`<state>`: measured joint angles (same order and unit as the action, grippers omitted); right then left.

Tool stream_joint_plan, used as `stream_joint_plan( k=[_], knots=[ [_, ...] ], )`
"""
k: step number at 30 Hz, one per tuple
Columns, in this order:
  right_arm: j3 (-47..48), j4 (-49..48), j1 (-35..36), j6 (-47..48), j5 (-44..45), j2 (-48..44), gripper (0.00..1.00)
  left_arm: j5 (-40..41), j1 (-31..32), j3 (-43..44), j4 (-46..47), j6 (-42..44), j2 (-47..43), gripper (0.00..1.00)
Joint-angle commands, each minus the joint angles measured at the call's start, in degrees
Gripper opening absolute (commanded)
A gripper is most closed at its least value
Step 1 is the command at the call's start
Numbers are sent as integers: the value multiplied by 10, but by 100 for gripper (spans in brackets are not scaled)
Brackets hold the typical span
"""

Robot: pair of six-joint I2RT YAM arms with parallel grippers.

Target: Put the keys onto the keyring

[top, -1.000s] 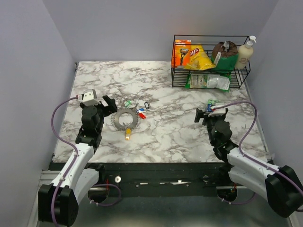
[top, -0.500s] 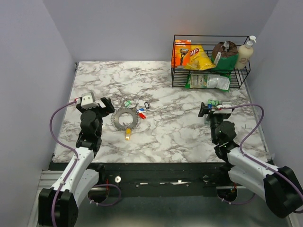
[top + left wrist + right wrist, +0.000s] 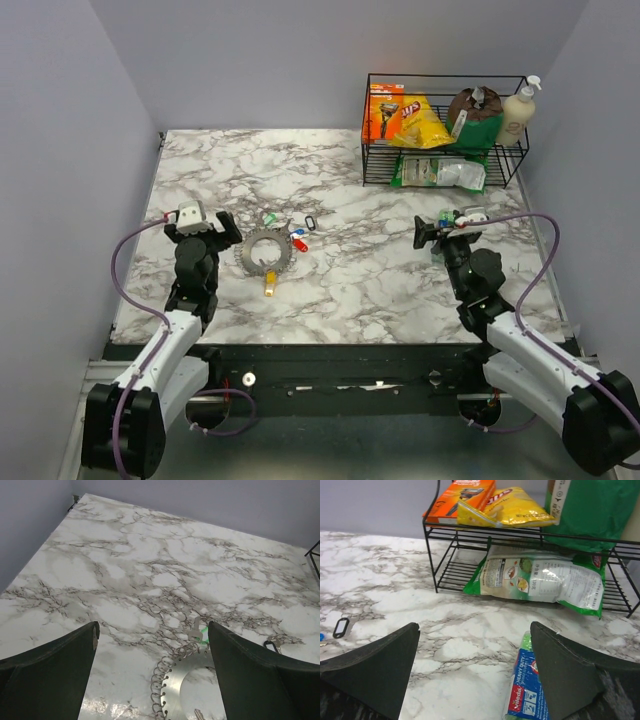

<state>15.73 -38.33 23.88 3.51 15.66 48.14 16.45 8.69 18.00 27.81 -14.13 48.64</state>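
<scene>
The keyring [image 3: 266, 250] lies flat on the marble left of centre, a silvery coiled ring with a yellow-gold piece [image 3: 270, 285] at its near side. Green [image 3: 270, 218], blue [image 3: 297, 232] and red [image 3: 300, 243] keys lie loose at its far right. My left gripper [image 3: 210, 228] is open and empty, just left of the ring. In the left wrist view its gripper [image 3: 152, 630] frames the ring [image 3: 172, 680] and the green key [image 3: 200, 630]. My right gripper [image 3: 440, 230] is open and empty, far right of the keys. It also shows in the right wrist view [image 3: 475, 627].
A small dark oval clip [image 3: 310, 222] lies right of the keys and shows in the right wrist view [image 3: 341, 627]. A blue-green sponge packet [image 3: 525, 692] lies under my right finger. A black wire rack [image 3: 445, 130] with snack bags, a box and a soap bottle stands back right.
My left wrist turned slightly. My right wrist shifted and turned a little. The ring and keys have not moved, and both grippers stay open.
</scene>
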Motion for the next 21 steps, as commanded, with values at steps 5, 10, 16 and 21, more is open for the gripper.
stream_joint_plan(
  k=[5, 10, 16, 21],
  knots=[
    [36, 51, -5, 0, -60, -10, 100, -2, -3, -14, 108, 46, 62, 99],
    [72, 79, -4, -24, -125, 24, 100, -8, -3, -3, 107, 39, 74, 99],
    [173, 180, -4, -111, -192, 153, 100, 19, -3, 93, -72, -55, 110, 99],
    [251, 219, 14, -162, -236, 251, 100, 5, -3, 207, -262, -107, 166, 99]
  ],
)
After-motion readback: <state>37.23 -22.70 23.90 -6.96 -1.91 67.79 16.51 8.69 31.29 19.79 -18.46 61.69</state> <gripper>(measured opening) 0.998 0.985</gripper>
